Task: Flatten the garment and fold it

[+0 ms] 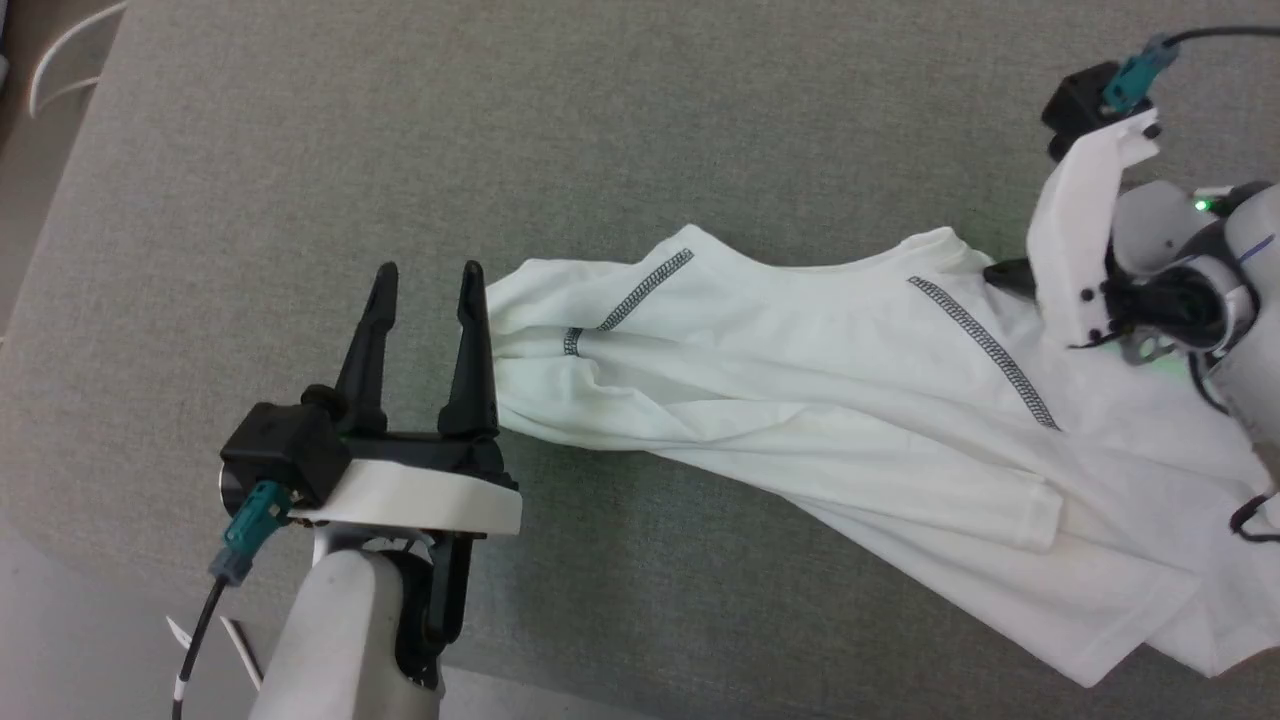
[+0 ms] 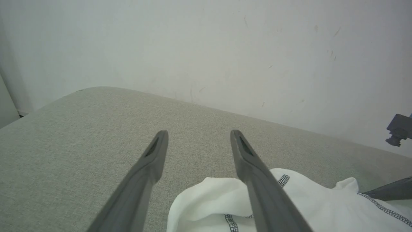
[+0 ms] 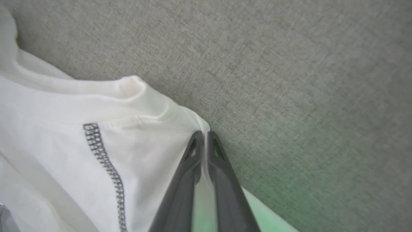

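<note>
Grey fabric-covered desk (image 1: 300, 150) w/ a crumpled white long-sleeved shirt (image 1: 800, 400) across its right side. Right gripper (image 3: 203, 134) fingers pinch the shoulder edge near the collar, prob. to pull it flat; left gripper (image 1: 428, 272) fingers wide at the far sleeve.

A grey woven surface (image 1: 400, 150) runs up to a white wall (image 2: 206, 48) (faintly scuffed).

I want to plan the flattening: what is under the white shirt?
The grey woven surface lies under the garment and shows beside it. The garment is bunched in overlapping folds, so its lower layers and the surface beneath them are covered.
</note>
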Robot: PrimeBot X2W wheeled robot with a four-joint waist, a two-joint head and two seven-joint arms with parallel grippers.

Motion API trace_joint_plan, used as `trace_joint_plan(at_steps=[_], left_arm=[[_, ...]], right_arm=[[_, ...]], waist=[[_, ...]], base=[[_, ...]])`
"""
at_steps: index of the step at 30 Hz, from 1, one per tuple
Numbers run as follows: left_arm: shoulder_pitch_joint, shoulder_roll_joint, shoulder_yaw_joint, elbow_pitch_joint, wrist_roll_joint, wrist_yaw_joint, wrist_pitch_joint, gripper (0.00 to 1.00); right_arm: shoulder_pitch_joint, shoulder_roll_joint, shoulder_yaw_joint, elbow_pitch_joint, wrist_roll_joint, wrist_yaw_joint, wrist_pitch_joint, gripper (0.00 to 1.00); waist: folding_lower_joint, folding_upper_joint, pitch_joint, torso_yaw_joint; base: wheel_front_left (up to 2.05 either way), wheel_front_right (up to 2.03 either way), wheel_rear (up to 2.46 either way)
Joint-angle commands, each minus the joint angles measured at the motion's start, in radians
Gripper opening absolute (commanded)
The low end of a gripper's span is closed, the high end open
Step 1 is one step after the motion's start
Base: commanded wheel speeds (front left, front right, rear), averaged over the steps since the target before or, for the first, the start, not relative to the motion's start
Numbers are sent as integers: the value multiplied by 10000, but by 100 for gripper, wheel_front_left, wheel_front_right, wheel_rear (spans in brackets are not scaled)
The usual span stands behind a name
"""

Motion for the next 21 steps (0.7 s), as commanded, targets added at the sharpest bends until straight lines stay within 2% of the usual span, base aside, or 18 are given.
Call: trace_joint_plan(at_steps=[1, 5, 14, 17, 21], left_arm=[[-85, -9, 22, 78, 38, 51, -47, 100], [-78, -9, 131, 234, 210, -9, -47, 100], [-143, -9, 515, 412, 753, -316, -47, 100], [-353, 29, 589, 650, 912, -602, -47, 100], [-1186, 356, 245, 1575, 933, -1039, 246, 100]], right_arm=[[941, 278, 459, 209, 170, -7, 58, 0], [858, 249, 366, -121, 198, -7, -865, 0], [683, 172, -472, -312, -451, -7, -4497, 0], [837, 277, -652, -231, -590, -7, -5206, 0], [976, 438, -712, -278, -664, -7, -5562, 0]], waist=[[0, 0, -112, -100], [0, 0, -370, -271], [0, 0, -1153, -697], [0, 0, -1365, -889], [0, 0, -1406, -1214]], base=[[0, 0, 0], [0, 0, 0], [0, 0, 0], [0, 0, 0], [0, 0, 0]])
